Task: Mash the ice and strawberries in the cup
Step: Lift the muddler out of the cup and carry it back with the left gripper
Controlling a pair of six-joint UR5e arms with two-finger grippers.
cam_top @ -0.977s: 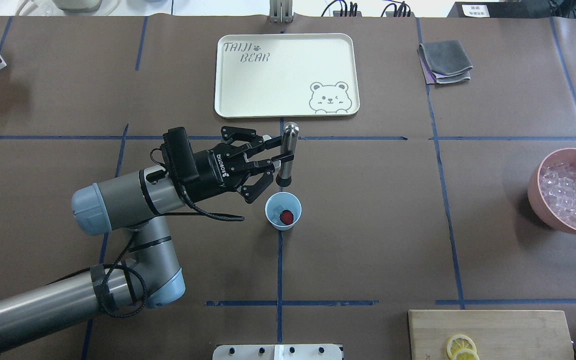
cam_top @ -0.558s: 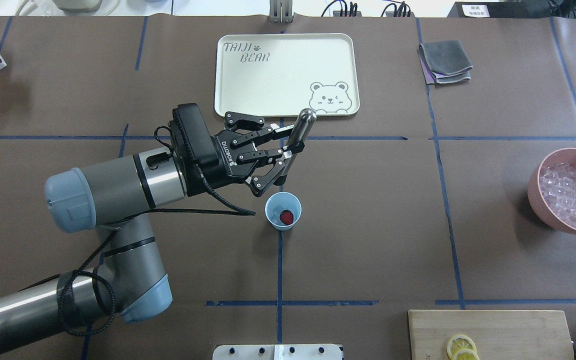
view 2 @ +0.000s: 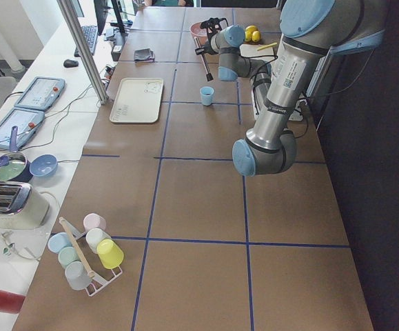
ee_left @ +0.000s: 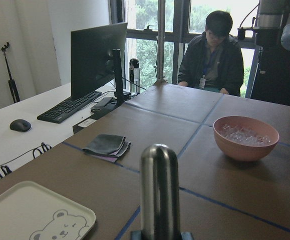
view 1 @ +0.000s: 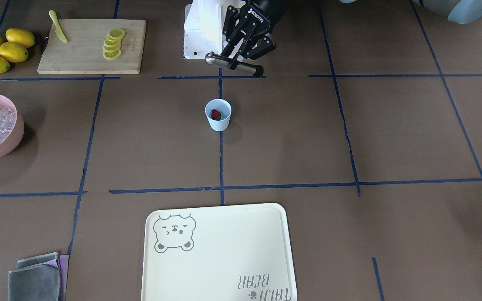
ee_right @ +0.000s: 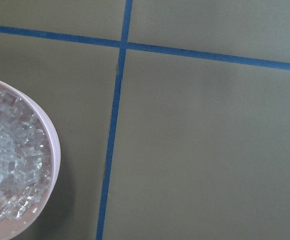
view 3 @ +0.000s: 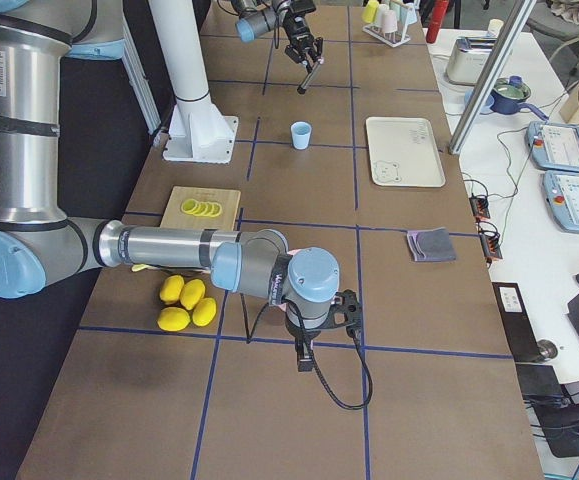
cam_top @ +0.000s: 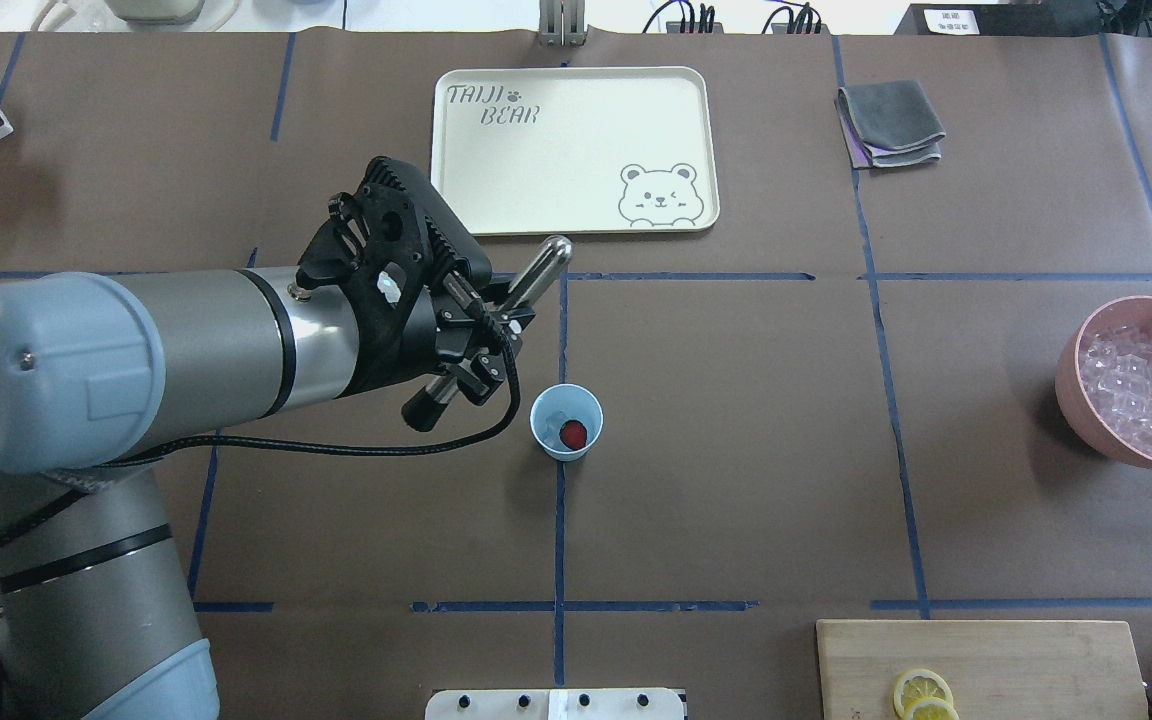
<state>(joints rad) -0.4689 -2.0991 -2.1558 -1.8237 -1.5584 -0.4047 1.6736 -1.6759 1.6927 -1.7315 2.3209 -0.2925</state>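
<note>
The pale blue cup (cam_top: 566, 424) stands upright at the table's middle, also in the front view (view 1: 218, 115). Inside it lie a dark red strawberry piece (cam_top: 573, 433) and a whitish ice cube (cam_top: 555, 414). My left gripper (cam_top: 484, 322) is shut on a metal muddler (cam_top: 526, 285). It holds the muddler slanted, well above the table and to the left of the cup. The muddler's silver end points at the tray and its black end (cam_top: 421, 412) points to the near left. The left wrist view shows the silver end (ee_left: 159, 190). My right gripper (view 3: 304, 352) shows only in the right side view; it is open.
A cream bear tray (cam_top: 576, 150) lies beyond the cup. A pink bowl (cam_top: 1071, 380) of ice cubes (cam_top: 1141, 375) sits at the right edge, under the right wrist camera (ee_right: 54, 145). A cutting board (view 1: 82, 58) with lemon slices, lemons (view 1: 2, 48) and a grey cloth (cam_top: 891, 122) lie around.
My left arm has risen and turned its wrist. The muddler has gone from upright just behind the cup to slanted, and has moved left, away from the cup.
</note>
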